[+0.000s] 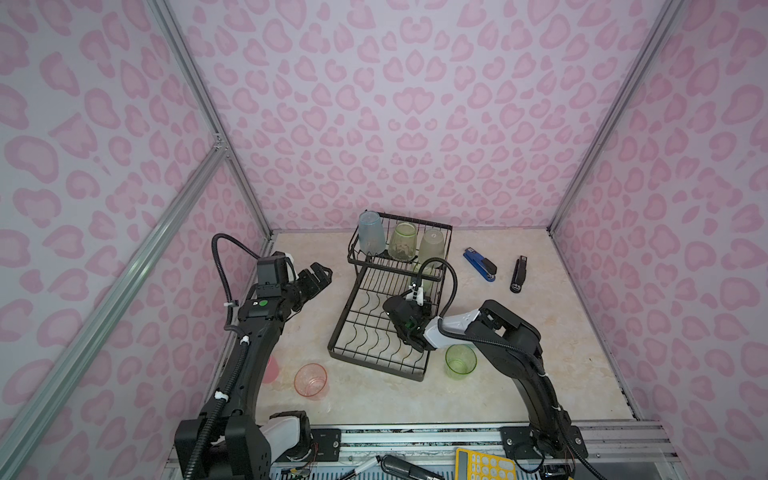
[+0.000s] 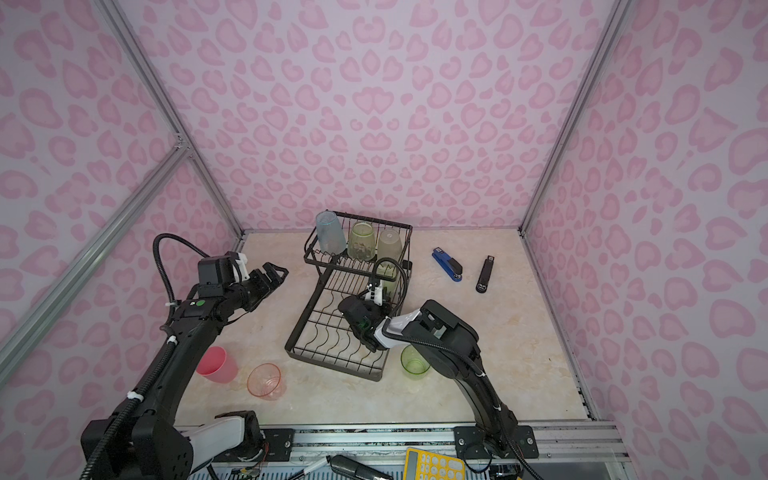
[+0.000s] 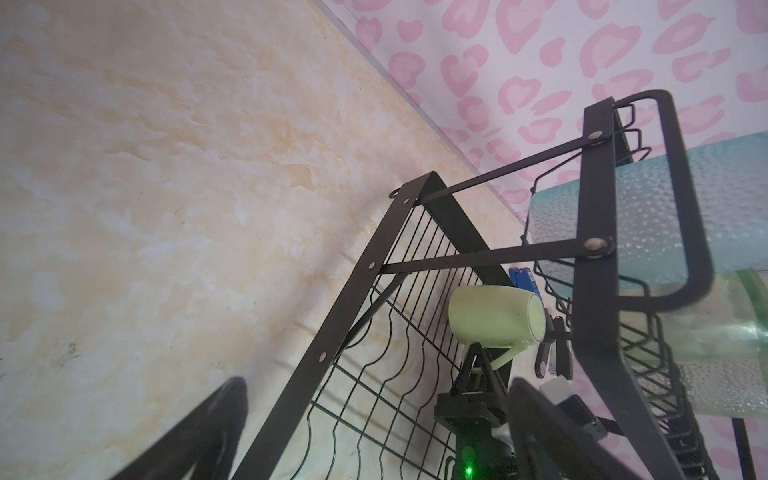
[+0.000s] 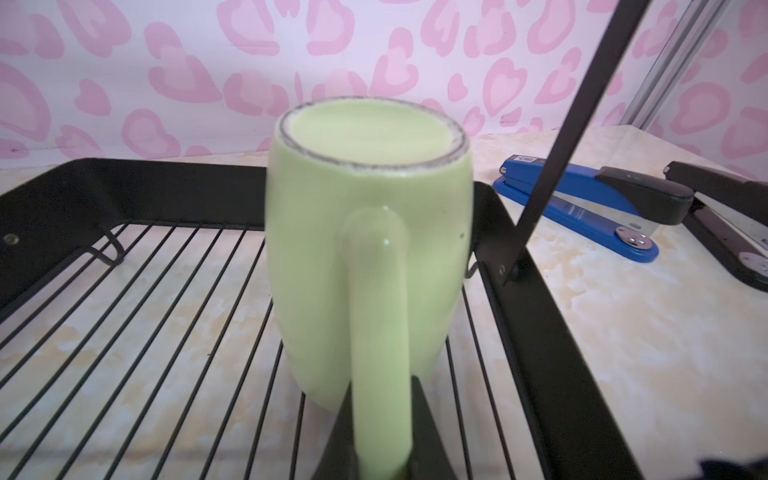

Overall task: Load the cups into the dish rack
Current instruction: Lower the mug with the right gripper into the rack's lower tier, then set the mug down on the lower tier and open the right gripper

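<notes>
The mug [image 4: 365, 249] stands inverted on the dish rack [image 1: 340, 324]; three cups [image 1: 403, 241] fill its raised basket [image 1: 432, 223].

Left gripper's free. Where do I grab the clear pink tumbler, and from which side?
Probably the rim of the clear pink tumbler, from above with the left gripper, one finger inside: it stands upright, mouth up, and the solid pink cup sits close beside it.

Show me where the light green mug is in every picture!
Top view: pale-green mug mid-frame, on the dish rack lower tray.
Top view: same spot, under the raised basket.
Left wrist: small, seen sideways past the rack's wires.
Right wrist: close up, upside down, filling the middle.
Shared landmark: blue stapler beside the rack.
</notes>
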You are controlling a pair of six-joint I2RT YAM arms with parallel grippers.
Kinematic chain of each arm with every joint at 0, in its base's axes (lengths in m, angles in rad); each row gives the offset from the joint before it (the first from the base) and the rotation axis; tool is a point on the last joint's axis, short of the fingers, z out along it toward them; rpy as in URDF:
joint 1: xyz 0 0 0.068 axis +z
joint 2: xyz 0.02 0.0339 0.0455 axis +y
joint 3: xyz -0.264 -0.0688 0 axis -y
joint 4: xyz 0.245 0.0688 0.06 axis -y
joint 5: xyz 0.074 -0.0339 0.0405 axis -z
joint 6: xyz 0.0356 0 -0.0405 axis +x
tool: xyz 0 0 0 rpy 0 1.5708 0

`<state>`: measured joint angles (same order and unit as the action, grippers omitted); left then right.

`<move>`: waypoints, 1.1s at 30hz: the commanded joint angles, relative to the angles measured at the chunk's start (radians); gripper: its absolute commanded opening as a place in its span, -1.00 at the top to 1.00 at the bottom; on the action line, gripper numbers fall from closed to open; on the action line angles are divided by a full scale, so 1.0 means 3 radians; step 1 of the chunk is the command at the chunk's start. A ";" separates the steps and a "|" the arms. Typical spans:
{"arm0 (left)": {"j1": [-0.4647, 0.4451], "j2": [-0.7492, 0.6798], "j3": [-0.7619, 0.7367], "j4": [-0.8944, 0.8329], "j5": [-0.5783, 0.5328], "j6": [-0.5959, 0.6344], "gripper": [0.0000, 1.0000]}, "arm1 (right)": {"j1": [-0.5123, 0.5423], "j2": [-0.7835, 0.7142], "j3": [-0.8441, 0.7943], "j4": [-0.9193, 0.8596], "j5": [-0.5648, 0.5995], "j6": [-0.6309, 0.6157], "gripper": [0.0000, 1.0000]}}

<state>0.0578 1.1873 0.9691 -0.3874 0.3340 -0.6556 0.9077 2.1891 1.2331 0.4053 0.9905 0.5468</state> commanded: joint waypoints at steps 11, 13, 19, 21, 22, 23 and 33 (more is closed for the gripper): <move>-0.0002 -0.0010 -0.0024 0.0128 0.0022 0.0002 -0.98 | 0.0021 -0.0043 -0.0127 0.0027 -0.0060 -0.0074 0.10; 0.0000 -0.0017 -0.0034 0.0126 0.0006 0.0002 -0.98 | 0.0051 -0.0088 -0.0216 0.0183 -0.0055 -0.0172 -0.09; -0.0002 -0.0026 -0.0037 0.0108 -0.0039 0.0007 -0.99 | 0.0168 -0.0182 -0.0354 0.0456 -0.0091 -0.0445 -0.49; -0.0003 -0.0026 -0.0035 0.0094 -0.0053 0.0012 -0.99 | 0.0209 -0.0215 -0.0418 0.0585 -0.0139 -0.0555 -0.54; -0.0001 -0.0021 -0.0035 0.0085 -0.0061 0.0012 -0.99 | 0.0235 -0.0233 -0.0462 0.0670 -0.0173 -0.0612 -0.56; -0.0003 -0.0021 -0.0035 0.0073 -0.0075 0.0017 -0.99 | 0.0262 -0.0254 -0.0509 0.0751 -0.0189 -0.0667 -0.59; 0.0001 -0.0006 -0.0009 -0.0039 -0.0222 0.0036 -1.00 | 0.0564 -0.0421 -0.0762 0.1160 -0.0287 -0.1226 -0.68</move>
<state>0.0574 1.1854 0.9619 -0.3962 0.2867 -0.6579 1.0603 2.0697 1.0218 0.6846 0.9058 0.2523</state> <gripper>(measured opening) 0.998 0.839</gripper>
